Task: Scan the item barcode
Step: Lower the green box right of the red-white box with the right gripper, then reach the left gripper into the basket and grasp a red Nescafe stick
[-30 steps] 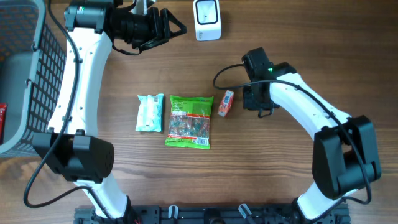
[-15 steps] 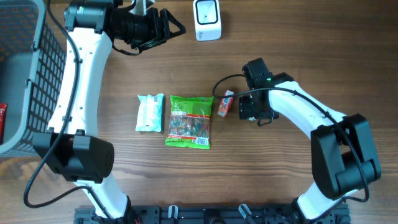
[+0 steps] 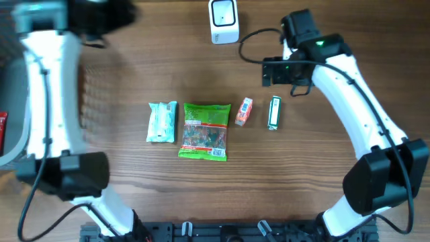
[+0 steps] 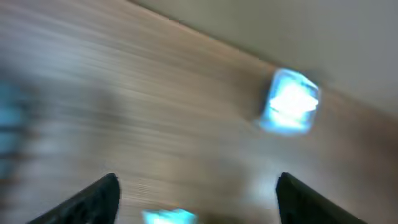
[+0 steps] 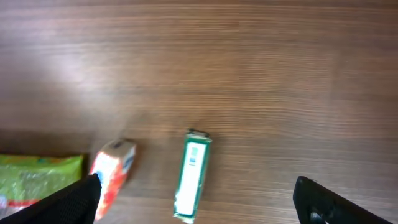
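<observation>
A slim green-and-white packet (image 3: 274, 113) is laid flat on the worktop (image 3: 302, 191), just beside a small orange box (image 3: 244, 111), well apart from the white scanner (image 3: 224, 20).

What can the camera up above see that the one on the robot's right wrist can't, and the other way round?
Only the overhead view shows the white scanner, the pale blue packet and the right arm. Only the right wrist view shows the right hand's fingers close up, spread wide with nothing between them. Both show the slim green-and-white pack, the small orange box beside it and the green bag, though the wrist view catches just a corner of the bag.
</observation>
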Available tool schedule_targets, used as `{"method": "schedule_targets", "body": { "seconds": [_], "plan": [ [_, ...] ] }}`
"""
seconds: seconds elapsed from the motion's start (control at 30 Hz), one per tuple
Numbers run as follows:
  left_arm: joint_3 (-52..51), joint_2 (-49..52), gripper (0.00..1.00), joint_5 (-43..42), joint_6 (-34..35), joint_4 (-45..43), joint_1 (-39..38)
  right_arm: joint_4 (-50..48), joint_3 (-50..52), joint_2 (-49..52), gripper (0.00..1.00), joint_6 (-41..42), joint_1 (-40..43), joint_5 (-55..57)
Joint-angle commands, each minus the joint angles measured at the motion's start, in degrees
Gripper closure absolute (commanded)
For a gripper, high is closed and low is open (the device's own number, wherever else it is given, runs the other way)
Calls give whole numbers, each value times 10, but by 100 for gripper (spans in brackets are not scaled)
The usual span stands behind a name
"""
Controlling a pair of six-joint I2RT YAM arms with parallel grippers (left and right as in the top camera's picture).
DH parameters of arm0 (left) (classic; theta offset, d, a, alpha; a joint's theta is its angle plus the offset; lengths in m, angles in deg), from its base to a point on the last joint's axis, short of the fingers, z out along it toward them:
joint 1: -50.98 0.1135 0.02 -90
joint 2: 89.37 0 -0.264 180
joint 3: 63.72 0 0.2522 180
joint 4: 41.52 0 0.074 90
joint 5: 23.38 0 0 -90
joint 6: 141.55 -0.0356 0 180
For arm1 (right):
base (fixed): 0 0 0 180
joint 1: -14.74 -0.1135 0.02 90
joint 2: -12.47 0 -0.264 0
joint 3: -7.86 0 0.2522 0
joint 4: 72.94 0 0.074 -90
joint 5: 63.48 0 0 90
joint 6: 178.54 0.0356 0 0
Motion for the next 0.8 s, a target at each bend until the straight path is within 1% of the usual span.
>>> {"method": "schedule_targets", "body": {
  "seconds": [0.0, 0.07, 0.1, 0.23, 0.33, 0.5, 0.57, 0.63, 0.77],
  "plan": [
    [16, -18, 20, 189, -7, 22, 101, -3, -5, -6, 0, -1, 35, -1],
    [14, -13, 19, 230, -7, 41, 145, -12, -5, -6, 0, -1, 41, -1],
    [14, -7, 17, 240, -7, 53, 179, -22, -5, -6, 0, 4, 42, -2],
    [14, 18, 16, 240, -7, 78, 269, -68, -5, -6, 0, 6, 42, -1],
    [14, 41, 13, 238, -10, 96, 315, -95, -5, -6, 1, 6, 42, -1],
    [13, 80, 10, 238, -55, 111, 351, -103, -5, -6, 0, 6, 42, -1],
    [13, 97, 9, 238, -57, 112, 363, -103, -5, -6, 1, 6, 42, -1],
    [13, 111, 9, 238, -67, 108, 373, -103, -5, -6, 0, 6, 42, -1],
    [13, 144, 11, 238, -69, 103, 391, -103, -5, -6, 0, 6, 42, -1]
  ]
}}
